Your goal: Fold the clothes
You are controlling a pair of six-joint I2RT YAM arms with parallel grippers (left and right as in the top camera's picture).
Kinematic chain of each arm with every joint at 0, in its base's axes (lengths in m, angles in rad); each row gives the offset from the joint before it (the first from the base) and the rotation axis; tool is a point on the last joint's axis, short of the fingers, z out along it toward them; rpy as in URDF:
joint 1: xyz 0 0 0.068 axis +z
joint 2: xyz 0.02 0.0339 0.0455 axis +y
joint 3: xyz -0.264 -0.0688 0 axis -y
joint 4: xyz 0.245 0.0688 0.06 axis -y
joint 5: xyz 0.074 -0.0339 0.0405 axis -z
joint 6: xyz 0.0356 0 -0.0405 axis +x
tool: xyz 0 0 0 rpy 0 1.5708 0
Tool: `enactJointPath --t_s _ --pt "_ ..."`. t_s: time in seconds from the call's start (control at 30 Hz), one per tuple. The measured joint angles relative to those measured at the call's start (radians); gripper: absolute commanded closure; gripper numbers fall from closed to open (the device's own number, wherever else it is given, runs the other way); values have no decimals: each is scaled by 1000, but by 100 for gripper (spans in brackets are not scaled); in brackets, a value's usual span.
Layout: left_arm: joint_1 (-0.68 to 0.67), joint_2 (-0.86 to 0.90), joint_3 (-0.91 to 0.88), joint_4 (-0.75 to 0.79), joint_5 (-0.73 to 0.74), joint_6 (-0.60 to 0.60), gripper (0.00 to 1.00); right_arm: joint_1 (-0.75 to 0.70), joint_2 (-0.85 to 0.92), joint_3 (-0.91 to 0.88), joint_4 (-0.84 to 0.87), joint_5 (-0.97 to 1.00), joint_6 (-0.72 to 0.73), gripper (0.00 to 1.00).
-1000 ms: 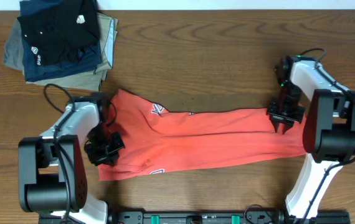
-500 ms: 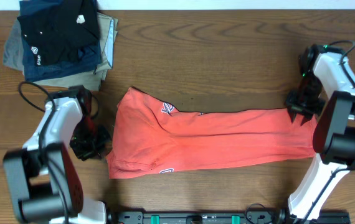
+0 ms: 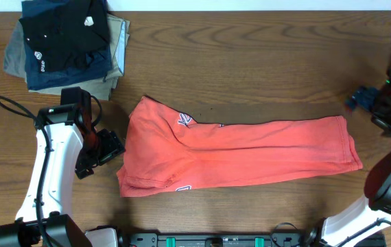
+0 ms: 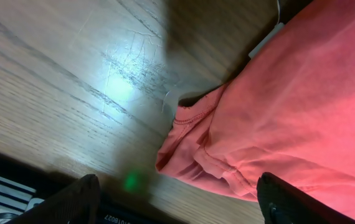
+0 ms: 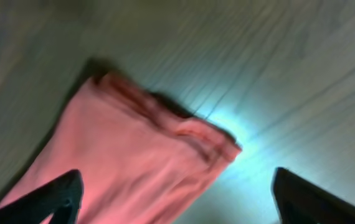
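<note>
Here's the red T-shirt (image 3: 237, 154), lying mid-table (image 3: 250, 62) as one long flat band running left to right. I'd say it's laid out taut like this so the crosswise fold comes next. The left gripper (image 3: 99, 152) hangs just beside the shirt's left end, fingers spread wide, nothing in them. The right gripper (image 3: 361, 100) sits clear of the right end, also wide apart and empty, touching no cloth.
</note>
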Motion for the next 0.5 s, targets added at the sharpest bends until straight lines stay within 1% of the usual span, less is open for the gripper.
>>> enactJointPath --t_s 0.07,0.17,0.3,0.5 --pt "0 0 0 0 0 0 18 -34 2 -64 69 -43 -42 14" --pt "0 0 0 0 0 0 18 -75 5 -154 149 -129 -108 14" --pt "0 0 0 0 0 0 18 -121 7 -257 245 -244 -188 11" --pt "0 0 0 1 0 0 18 -130 7 -367 334 -327 -264 1"
